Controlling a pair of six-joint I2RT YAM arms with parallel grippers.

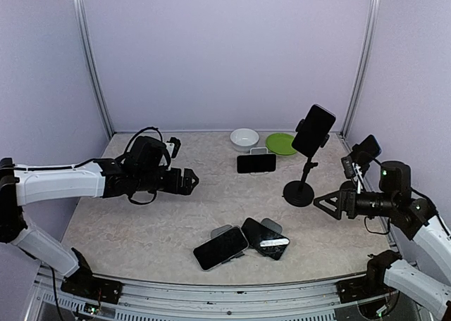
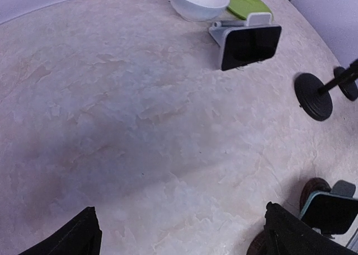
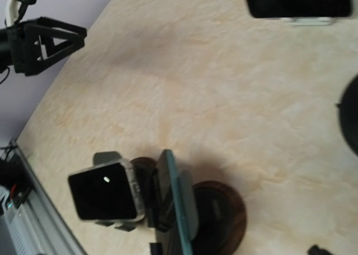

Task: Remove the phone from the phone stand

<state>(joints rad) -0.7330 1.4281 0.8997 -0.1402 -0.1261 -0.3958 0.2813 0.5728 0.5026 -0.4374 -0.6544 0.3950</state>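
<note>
A black phone [image 1: 314, 130] is clamped high on a tall black stand with a round base [image 1: 299, 193]. A second phone [image 1: 256, 163] leans on a small white stand; it also shows in the left wrist view [image 2: 250, 45]. Two more phones [image 1: 220, 247] [image 1: 266, 238] lie on low stands at the front; the right wrist view shows them from above [image 3: 103, 189] [image 3: 179, 204]. My left gripper [image 1: 190, 181] [image 2: 179, 238] is open and empty over bare table, left of centre. My right gripper [image 1: 320, 203] [image 3: 235, 249] is open and empty, right of the tall stand's base.
A white bowl [image 1: 244, 138] [image 2: 198, 0] and a green plate [image 1: 281, 143] [image 2: 246, 3] sit at the back. Another phone [image 1: 366, 150] on a holder stands by the right wall. The tall stand's base [image 2: 313, 95] is at the right in the left wrist view.
</note>
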